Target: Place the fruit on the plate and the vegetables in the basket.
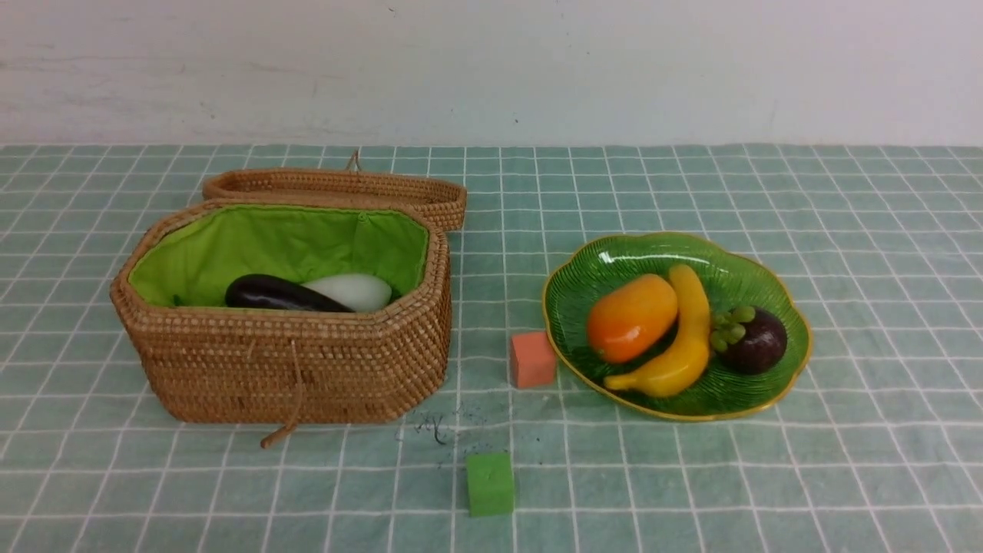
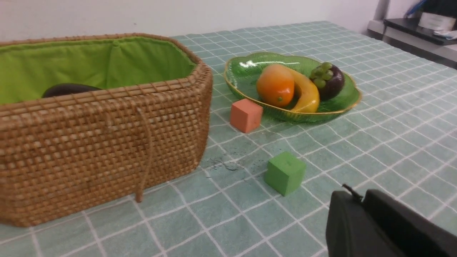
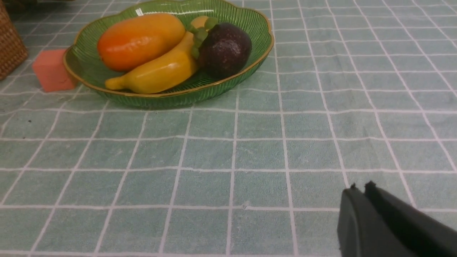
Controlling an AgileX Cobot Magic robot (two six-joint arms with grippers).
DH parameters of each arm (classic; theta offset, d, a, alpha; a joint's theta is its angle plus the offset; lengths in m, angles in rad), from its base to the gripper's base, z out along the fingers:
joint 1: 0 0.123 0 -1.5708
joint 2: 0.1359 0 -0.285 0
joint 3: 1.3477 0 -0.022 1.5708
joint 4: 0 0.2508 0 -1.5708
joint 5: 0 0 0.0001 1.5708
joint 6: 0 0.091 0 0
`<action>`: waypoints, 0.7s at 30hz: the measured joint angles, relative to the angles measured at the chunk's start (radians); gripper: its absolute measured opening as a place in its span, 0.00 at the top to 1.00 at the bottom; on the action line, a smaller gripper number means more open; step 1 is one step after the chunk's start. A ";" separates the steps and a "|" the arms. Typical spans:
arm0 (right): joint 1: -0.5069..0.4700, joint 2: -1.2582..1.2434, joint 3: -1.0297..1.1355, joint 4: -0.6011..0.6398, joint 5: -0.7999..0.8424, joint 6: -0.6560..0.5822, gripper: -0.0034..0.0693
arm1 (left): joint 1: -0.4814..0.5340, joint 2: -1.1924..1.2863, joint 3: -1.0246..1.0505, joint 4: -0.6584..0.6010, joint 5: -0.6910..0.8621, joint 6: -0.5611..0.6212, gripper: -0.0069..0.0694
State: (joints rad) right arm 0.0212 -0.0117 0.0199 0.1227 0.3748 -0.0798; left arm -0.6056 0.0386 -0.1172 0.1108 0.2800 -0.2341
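Reference landmark: the basket (image 1: 292, 361), which stands on the tabletop (image 1: 845, 476) with its woven lid (image 1: 338, 188) folded open behind it.

Vegetables. Inside the basket, on the green lining, the eggplant (image 1: 280, 294) lies touching the radish (image 1: 349, 290). The carrot is not visible in any view; it may lie below the rim, but this cannot be confirmed.

Fruit. The plate (image 1: 776, 269) sits to the right of the basket, well apart from it. It carries the mango (image 1: 631, 316), the banana (image 1: 683, 338) and the mangosteen (image 1: 756, 340), packed side by side and touching.

Other items. An orange cube (image 1: 532, 359) stands between the basket and the plate, just beside the plate rim. A green cube (image 1: 490, 482) stands in front of the basket's right corner.

Grippers. The left gripper (image 2: 360, 200) is clenched and empty, well above the tabletop to the right front of the basket. The right gripper (image 3: 360, 191) is likewise closed on nothing, well to the right of the basket and nearer the camera than the plate.

Handling notes. The toy pieces appear light, rigid and glossy, therefore prone to slip. Grasp long items across the mid-body; grasp the mangosteen across its widest girth. The plate looks like glass: treat as fragile and avoid striking the rim. The basket lining is soft and cushions a release.
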 joint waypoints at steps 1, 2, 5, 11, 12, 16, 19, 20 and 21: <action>0.000 0.000 0.000 0.000 0.000 0.000 0.92 | 0.045 0.000 0.008 -0.004 -0.022 0.000 0.84; 0.000 0.000 0.000 0.000 0.000 0.000 0.92 | 0.112 0.000 0.019 -0.017 -0.048 0.000 0.85; 0.000 0.000 0.000 0.000 0.000 0.000 0.91 | 0.321 -0.009 0.057 -0.082 -0.120 0.000 0.92; 0.000 0.000 0.000 0.000 0.001 0.000 0.90 | 0.561 -0.046 0.139 -0.173 -0.038 0.000 0.93; 0.000 0.000 0.000 0.000 0.001 0.000 0.90 | 0.563 -0.046 0.141 -0.175 0.022 0.000 0.93; 0.000 0.000 0.000 0.000 0.001 0.000 0.89 | 0.553 -0.046 0.148 -0.203 0.107 -0.001 0.93; 0.000 0.000 0.000 0.000 0.001 0.000 0.89 | 0.550 -0.046 0.148 -0.216 0.107 -0.001 0.93; 0.000 0.000 0.000 0.000 0.001 0.000 0.89 | 0.550 -0.046 0.148 -0.219 0.103 -0.001 0.93; 0.000 0.000 0.000 0.000 0.001 0.000 0.89 | 0.550 -0.046 0.148 -0.221 0.103 -0.001 0.93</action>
State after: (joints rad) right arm 0.0211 -0.0117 0.0199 0.1227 0.3756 -0.0798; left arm -0.0556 -0.0078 0.0305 -0.1100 0.3834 -0.2350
